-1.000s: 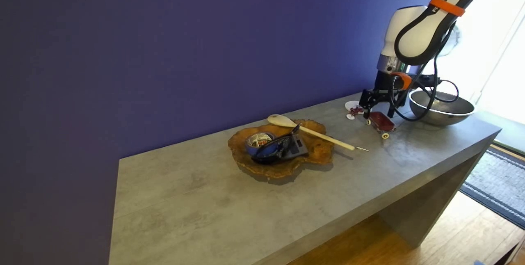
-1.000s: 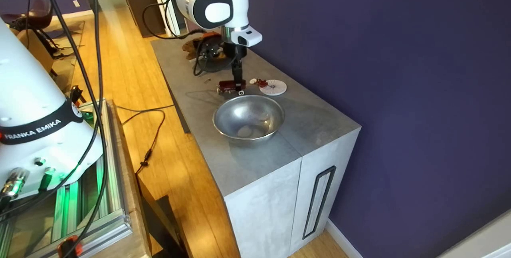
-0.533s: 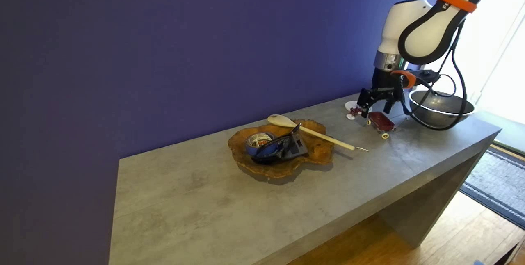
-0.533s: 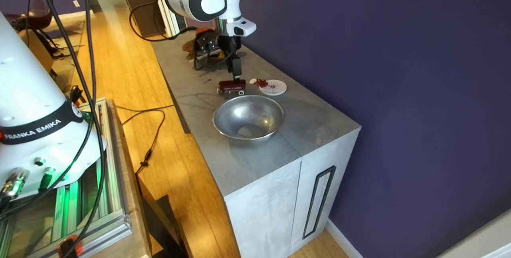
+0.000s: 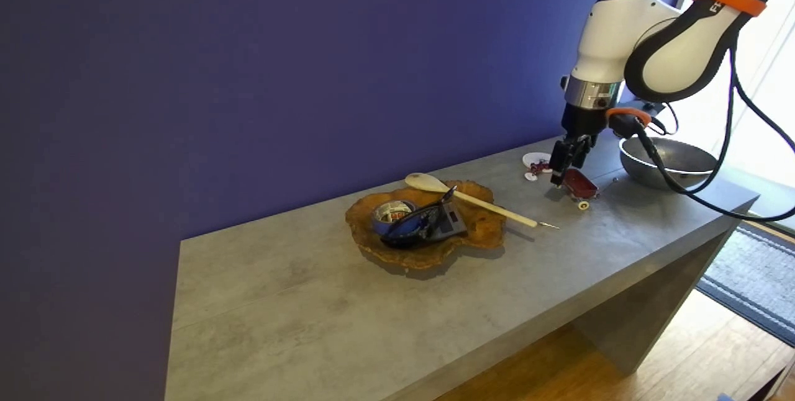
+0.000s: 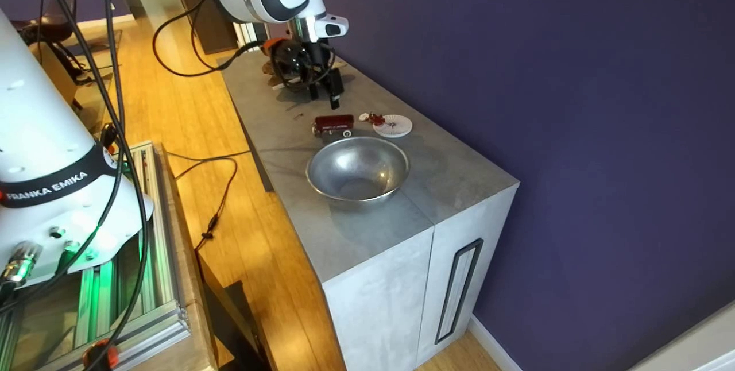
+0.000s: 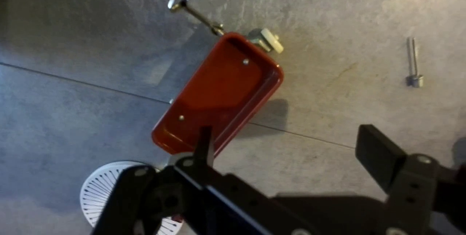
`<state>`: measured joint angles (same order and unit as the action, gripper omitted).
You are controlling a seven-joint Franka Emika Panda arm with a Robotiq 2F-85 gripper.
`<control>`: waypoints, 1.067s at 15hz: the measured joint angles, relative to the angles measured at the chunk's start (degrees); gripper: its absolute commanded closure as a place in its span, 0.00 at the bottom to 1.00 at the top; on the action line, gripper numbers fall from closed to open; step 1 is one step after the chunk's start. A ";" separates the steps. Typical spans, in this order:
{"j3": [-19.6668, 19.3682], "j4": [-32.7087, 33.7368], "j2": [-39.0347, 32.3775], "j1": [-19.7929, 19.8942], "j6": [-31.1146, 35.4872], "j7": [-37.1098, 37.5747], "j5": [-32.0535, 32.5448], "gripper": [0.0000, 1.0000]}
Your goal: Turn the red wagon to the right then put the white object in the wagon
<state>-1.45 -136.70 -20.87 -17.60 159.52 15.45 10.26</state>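
Observation:
The red wagon (image 5: 581, 184) stands on the grey table, and it also shows in an exterior view (image 6: 334, 123) and in the wrist view (image 7: 222, 82) with its bed open upward and bare. The white object (image 6: 393, 126), a flat white disc with dark spokes and a small red part, lies beside the wagon on the wall side. It is partly hidden behind a finger in the wrist view (image 7: 98, 191). My gripper (image 6: 324, 101) is open and empty, above the table just past the wagon. In the wrist view one finger of the gripper (image 7: 285, 136) overlaps the wagon's near end.
A metal bowl (image 6: 359, 173) stands close to the wagon. A brown wooden tray (image 5: 487, 233) holds a tape roll (image 5: 392, 211) and dark items, with a wooden spoon (image 5: 494, 207) across it. A small metal pin (image 7: 415, 64) lies near the wagon. A wall (image 5: 372, 78) runs behind.
My gripper has risen off the wagon, moved away from the bowl toward the tray side, and turned. The wagon and the white object have stayed in place.

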 measured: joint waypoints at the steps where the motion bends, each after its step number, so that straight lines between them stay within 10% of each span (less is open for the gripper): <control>1: 0.77 -0.19 0.11 0.01 0.00 -1.89 0.47 0.00; 16: 7.07 0.43 -1.91 -0.07 -0.39 -17.18 5.69 0.00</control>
<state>5.62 -136.27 -22.78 -17.67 159.13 -1.73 15.95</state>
